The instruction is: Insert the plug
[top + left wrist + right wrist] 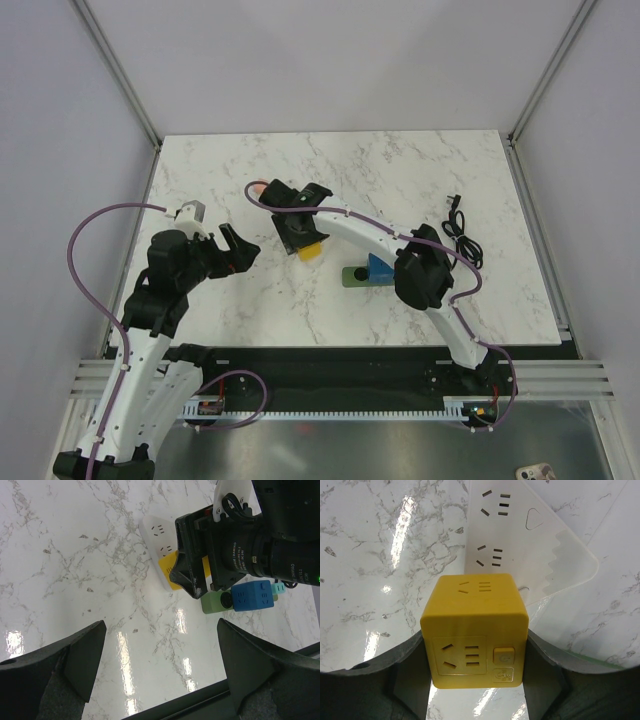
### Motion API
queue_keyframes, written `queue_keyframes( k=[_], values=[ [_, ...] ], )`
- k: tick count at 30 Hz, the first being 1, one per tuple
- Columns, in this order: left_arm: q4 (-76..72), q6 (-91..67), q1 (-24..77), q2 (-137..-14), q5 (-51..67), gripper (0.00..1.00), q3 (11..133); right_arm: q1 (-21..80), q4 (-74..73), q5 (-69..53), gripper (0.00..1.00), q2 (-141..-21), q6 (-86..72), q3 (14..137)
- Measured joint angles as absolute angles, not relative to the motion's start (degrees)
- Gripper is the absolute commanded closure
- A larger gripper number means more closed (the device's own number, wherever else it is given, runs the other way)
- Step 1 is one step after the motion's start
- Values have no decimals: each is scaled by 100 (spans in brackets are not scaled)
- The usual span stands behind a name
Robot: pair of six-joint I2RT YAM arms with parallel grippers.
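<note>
1. Currently the left gripper (236, 250) hangs over the marble table (420, 180), jaws spread wide, holding nothing. Hazard is low unless it swings right into the other arm.
2. Right gripper (306, 243) is clamped on the yellow socket cube (475, 615), over the white power strip (530, 540). Hazard: this is the task's piece, and pressing on askew could leave the task undone.
3. Blue plug (380, 267) sits touching the green power strip (353, 276), near the right forearm; whether it is seated cannot be told. Hazard: a forearm sweep could knock it.
4. Black cable (461, 232) lies well apart; snagging appears unlikely.
</note>
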State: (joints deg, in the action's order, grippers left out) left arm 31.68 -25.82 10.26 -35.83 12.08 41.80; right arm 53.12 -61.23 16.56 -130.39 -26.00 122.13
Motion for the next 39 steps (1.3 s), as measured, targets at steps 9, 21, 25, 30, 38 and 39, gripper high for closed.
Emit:
queue_keyframes(
  k=[9,21,25,30,38,39],
  values=[
    [3168,-2582,1026,-3583,1210,1,4180,5312,-6117,1658,100,-13028,-2591,12195],
    [3168,-2582,1026,-3583,1210,1,4180,5312,-6125,1653,100,-13004,-2574,12169],
    [3168,-2582,1026,-3583,1212,1,4180,5308,-6217,1662,100,-12956,-2569,12121],
    [3168,-2580,1026,-3583,1212,1,4180,5304,-6318,1662,100,-12910,-2558,12099],
    [3168,-2580,1026,-3583,1210,1,4180,5301,-6267,1649,100,-12903,-2517,12038],
    [3168,-2580,1026,-3583,1210,1,4178,5304,-6233,1640,100,-12895,-2508,12014]
  ],
)
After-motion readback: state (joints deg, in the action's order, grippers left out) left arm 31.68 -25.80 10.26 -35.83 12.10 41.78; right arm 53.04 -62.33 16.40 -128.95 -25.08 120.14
